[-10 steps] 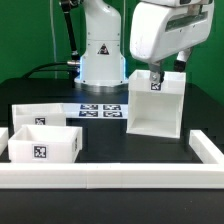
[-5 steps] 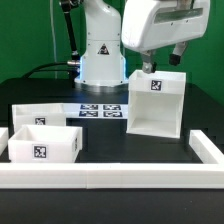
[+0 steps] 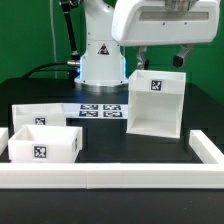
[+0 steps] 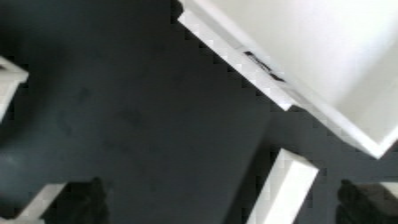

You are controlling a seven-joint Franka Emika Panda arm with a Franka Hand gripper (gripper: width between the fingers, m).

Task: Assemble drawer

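Note:
A tall white open-fronted drawer case [image 3: 157, 103] stands upright at the exterior view's right, with a tag on its top front. My gripper [image 3: 160, 60] hangs just above its top edge, open and empty, clear of the case. A low white drawer box [image 3: 45, 141] with a tag sits at the left, and another white part [image 3: 35, 115] lies behind it. In the wrist view my gripper [image 4: 222, 205] shows two dark fingertips [image 4: 68, 200] wide apart with nothing between them. A white panel edge [image 4: 311, 70] and a white strip [image 4: 290, 188] lie below.
The marker board [image 3: 100, 110] lies at the robot's base [image 3: 98, 55]. A white rail [image 3: 110, 178] runs along the front and turns back at the right [image 3: 208, 150]. Cables lie at the back left.
My gripper has stayed open and at the same height, moving toward the exterior view's left. The case has stayed in place.

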